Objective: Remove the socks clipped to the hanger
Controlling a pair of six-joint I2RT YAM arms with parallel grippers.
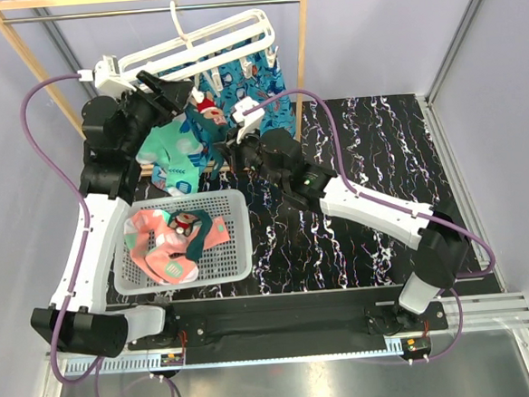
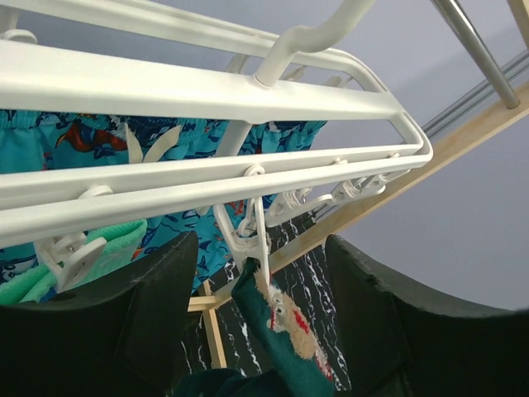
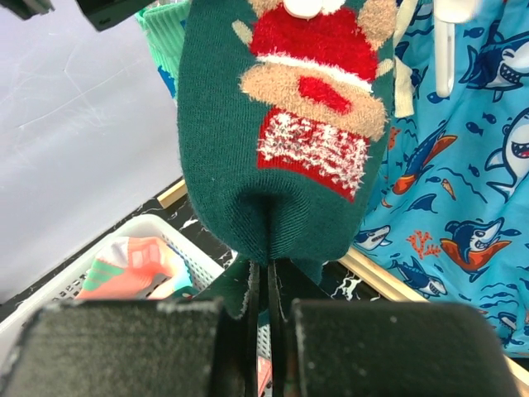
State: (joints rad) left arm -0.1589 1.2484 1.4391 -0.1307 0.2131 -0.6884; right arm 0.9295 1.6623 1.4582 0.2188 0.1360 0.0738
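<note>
Soft knit, glossy plastic
Dark green knitted sock (image 3: pixel 223 165), fluffy Santa patch (image 3: pixel 318 91); white slatted plastic hanger (image 2: pixel 165 87) gleams smooth.

White slatted hanger (image 2: pixel 124 87), teal Santa sock (image 3: pixel 215 165) and mint sock (image 2: pixel 120 240) clipped beneath

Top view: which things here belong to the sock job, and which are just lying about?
Job: white hanger; Santa sock, pinched in the right pincer; left pincer, open around that sock's clip; mint sock; pink socks, already in the basket.
Lying about: blue shark cloth; wooden rack; black marbled mat.
</note>
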